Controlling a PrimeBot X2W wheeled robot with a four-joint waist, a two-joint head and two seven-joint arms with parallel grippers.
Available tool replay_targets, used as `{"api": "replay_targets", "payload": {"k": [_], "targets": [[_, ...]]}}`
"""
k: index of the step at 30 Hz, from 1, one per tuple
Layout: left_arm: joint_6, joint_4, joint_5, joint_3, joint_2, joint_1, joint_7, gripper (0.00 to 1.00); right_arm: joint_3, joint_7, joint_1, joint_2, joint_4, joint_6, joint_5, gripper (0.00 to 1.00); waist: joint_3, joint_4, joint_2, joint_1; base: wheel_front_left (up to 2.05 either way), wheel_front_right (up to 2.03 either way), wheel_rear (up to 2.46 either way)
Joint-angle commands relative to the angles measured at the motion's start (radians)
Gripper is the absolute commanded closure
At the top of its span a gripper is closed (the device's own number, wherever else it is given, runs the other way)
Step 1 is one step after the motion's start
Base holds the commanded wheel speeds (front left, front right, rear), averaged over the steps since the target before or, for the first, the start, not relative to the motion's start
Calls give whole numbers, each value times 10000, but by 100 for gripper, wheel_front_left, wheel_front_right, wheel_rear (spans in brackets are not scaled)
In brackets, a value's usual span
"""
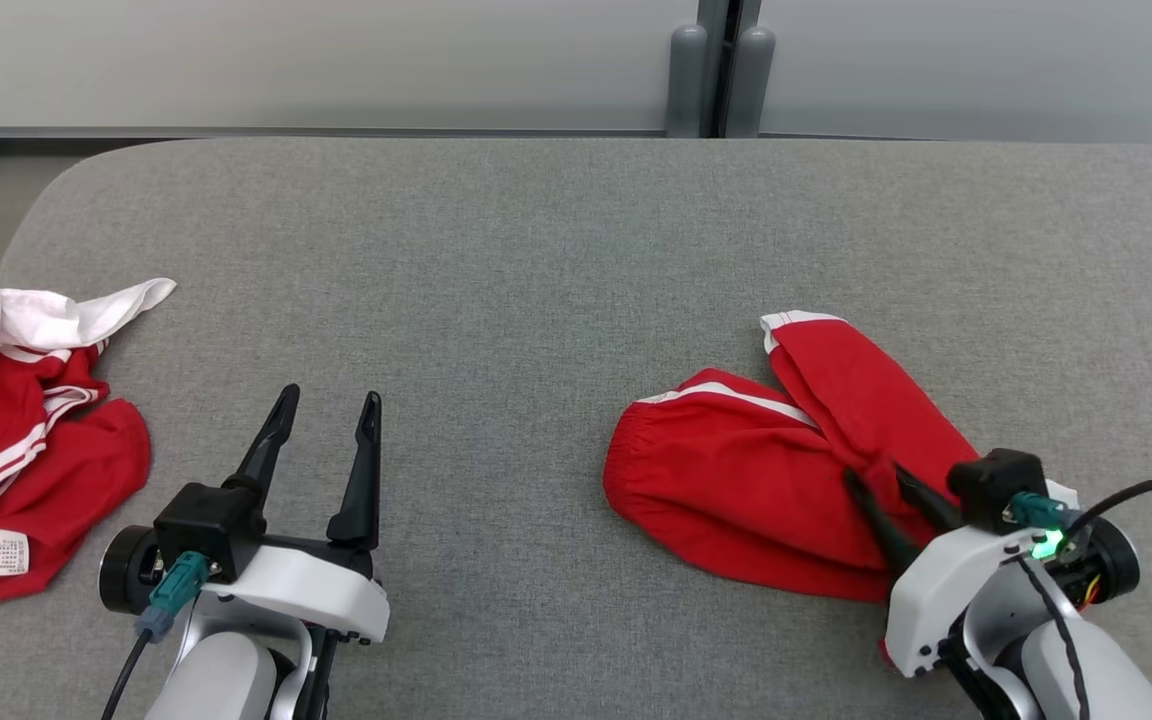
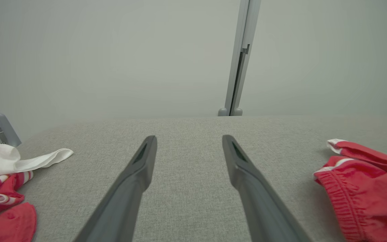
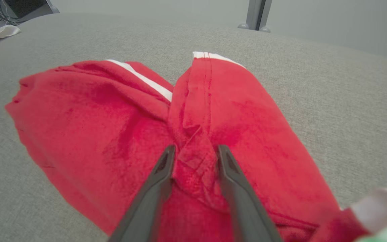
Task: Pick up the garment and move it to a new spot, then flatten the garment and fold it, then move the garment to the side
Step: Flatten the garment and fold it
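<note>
Garment: soft red cloth shorts point(image 1: 736, 470), white stripes — right side of grey table point(image 1: 536, 250).
Feel: likely light, floppy — grab a bunched fold.
Right gripper point(image 3: 193, 153): pinching middle fold.
Left gripper point(image 1: 329, 400): spread, empty.

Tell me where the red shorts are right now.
In the head view the red shorts lie on the right side of the grey table, close to the robot, with the right gripper straddling a bunched fold.

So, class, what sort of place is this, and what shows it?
Probably an indoor robot test area set up for folding clothes: a grey fabric-covered table, plain pale partition panels behind it, and red shorts lying on the table, with no household furnishings around.
</note>
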Motion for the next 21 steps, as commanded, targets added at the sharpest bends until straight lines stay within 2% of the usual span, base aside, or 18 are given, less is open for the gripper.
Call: {"api": "replay_targets", "payload": {"k": [1,5,11,19,20,21], "targets": [[-38,31,90,46,23,-145,-50,0,-103,-7,-136,-24,63,1,2,100,28,-12,-1,0,0,0,0],[-9,-40,210,124,5,-212,-62,0,-532,-300,-141,82,-22,1,132,100,45,-136,-1,0,0,0,0],[-23,-245,363,258,35,-194,-60,0,-1710,-598,134,355,-243,1,423,100,61,-393,-1,0,0,0,0],[-4,-299,471,343,25,-200,-62,0,-3352,-749,681,998,123,1,1354,100,124,-652,-1,0,0,0,0],[-3,-293,477,342,21,-196,-62,0,-3496,-774,745,1052,256,1,1509,93,132,-674,-1,0,0,0,0],[6,-292,480,346,15,-199,-62,0,-3646,-825,773,1129,405,-1,1714,80,148,-693,-1,0,0,0,0]]}}
